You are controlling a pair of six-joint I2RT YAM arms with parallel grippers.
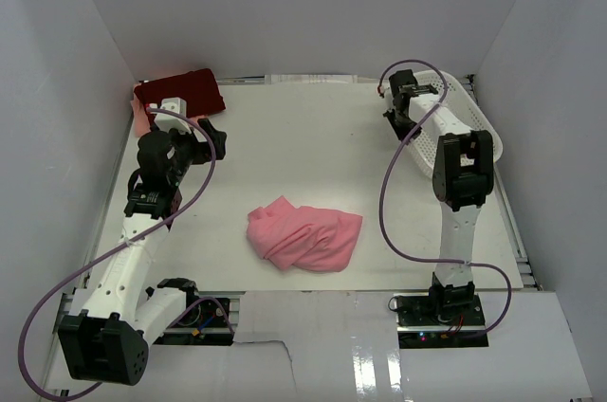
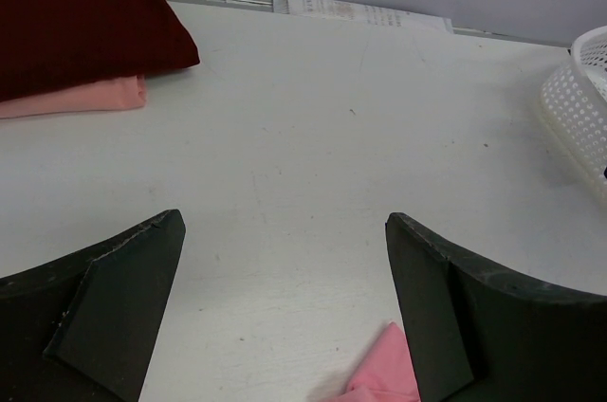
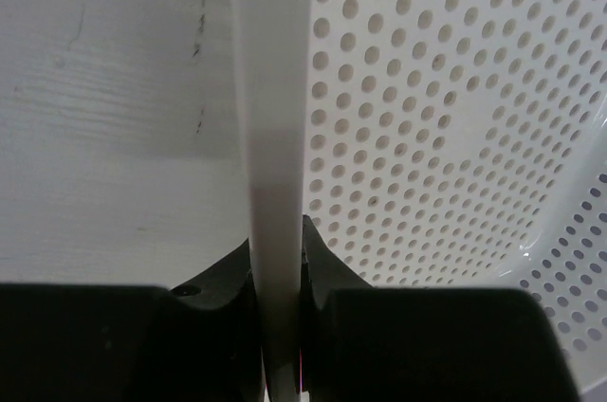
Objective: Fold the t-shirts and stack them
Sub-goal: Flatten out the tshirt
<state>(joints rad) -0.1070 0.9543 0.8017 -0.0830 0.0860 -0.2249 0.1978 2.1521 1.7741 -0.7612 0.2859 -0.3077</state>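
Ahead-left of the black left claw (image 2: 285, 231) lies a dark maroon t-shirt (image 2: 76, 13) over a pale peach t-shirt (image 2: 71, 99); beside the claw, a salmon-pink t-shirt (image 2: 384, 374). In the right claw (image 3: 278, 250): a white perforated basket (image 3: 427, 118).

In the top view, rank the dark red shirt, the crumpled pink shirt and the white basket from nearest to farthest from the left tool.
From the left tool:
1. The dark red shirt, folded in the far-left corner.
2. The crumpled pink shirt, mid-table, toward the front.
3. The white basket, at the far right edge.
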